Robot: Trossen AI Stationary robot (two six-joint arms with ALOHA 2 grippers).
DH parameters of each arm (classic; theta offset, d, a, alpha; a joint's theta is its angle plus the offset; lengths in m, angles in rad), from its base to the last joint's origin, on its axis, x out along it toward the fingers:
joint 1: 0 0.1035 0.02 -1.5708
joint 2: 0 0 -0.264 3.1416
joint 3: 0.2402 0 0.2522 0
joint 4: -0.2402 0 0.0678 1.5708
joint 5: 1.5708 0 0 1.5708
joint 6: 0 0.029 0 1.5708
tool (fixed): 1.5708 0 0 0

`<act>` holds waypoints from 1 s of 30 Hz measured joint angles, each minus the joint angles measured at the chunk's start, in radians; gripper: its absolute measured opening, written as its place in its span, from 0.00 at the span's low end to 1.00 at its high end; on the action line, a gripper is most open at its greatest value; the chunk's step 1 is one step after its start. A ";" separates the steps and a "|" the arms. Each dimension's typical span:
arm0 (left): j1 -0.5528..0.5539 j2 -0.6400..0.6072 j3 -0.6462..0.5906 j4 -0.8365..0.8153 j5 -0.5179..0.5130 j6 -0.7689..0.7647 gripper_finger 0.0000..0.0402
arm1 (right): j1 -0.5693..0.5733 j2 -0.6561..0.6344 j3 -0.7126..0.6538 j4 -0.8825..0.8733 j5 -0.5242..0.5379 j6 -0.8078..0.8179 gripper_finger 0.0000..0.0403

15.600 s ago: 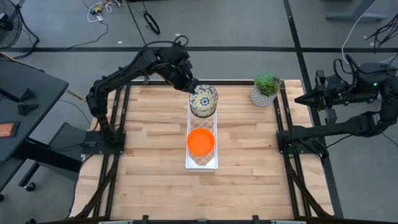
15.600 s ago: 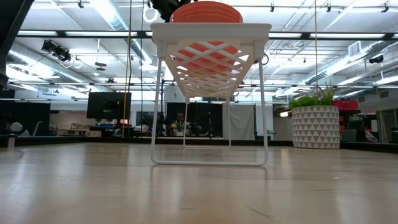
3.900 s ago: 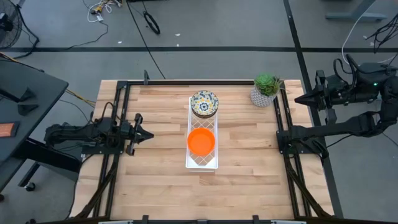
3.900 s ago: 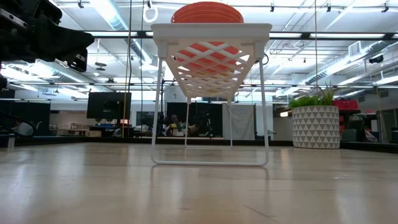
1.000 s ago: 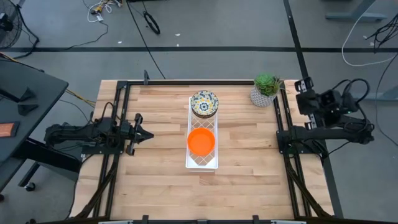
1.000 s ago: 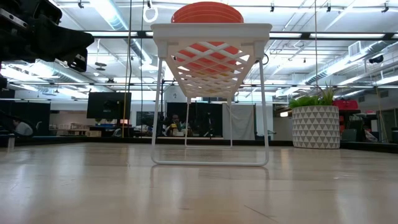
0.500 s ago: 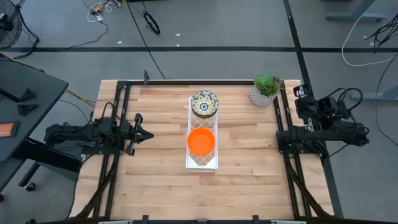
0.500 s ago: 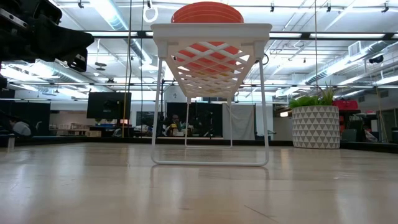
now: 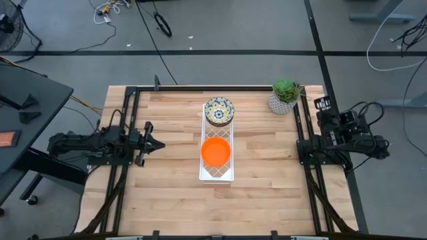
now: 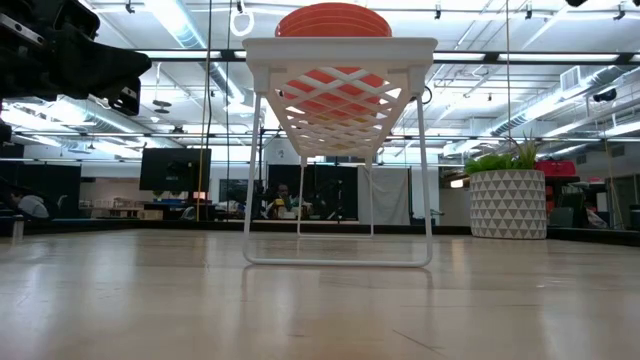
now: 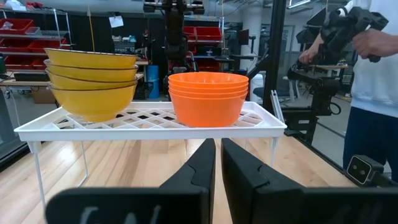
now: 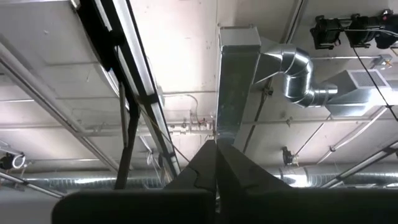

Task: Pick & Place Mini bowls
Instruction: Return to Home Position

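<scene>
A white lattice rack (image 9: 217,170) stands mid-table on thin legs (image 10: 253,180). On its far end sits a stack of floral mini bowls (image 9: 219,110), yellow on the outside (image 11: 93,81). On its near end sits a stack of orange mini bowls (image 9: 215,152) (image 11: 208,96) (image 10: 333,18). My left gripper (image 9: 152,144) (image 11: 217,163) rests at the table's left edge, level, shut and empty, pointing at the rack. My right gripper (image 9: 321,104) (image 12: 216,149) is folded in beyond the table's right edge, shut, empty and tipped up toward the ceiling.
A potted green plant (image 9: 285,95) (image 10: 507,200) stands at the far right corner. Black frame rails (image 9: 305,143) run along both table sides. Bare wood lies left, right and near of the rack. A person (image 11: 373,68) stands beyond the table's near side.
My right arm has folded down at the table's right edge. Its gripper has sunk, drawn a little toward the near edge and tipped further upward, staying shut. The bowls and rack have not moved.
</scene>
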 joint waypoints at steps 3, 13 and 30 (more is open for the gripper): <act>0.000 0.000 0.000 0.000 0.000 0.000 0.08 | 0.014 -0.033 -0.022 -0.001 0.000 -0.010 0.03; 0.000 0.000 0.000 0.000 0.000 0.000 0.08 | 0.058 -0.040 -0.079 0.002 0.057 -0.026 0.03; 0.000 0.000 0.000 0.000 0.000 0.000 0.08 | 0.058 -0.041 -0.191 0.110 0.052 -0.027 0.03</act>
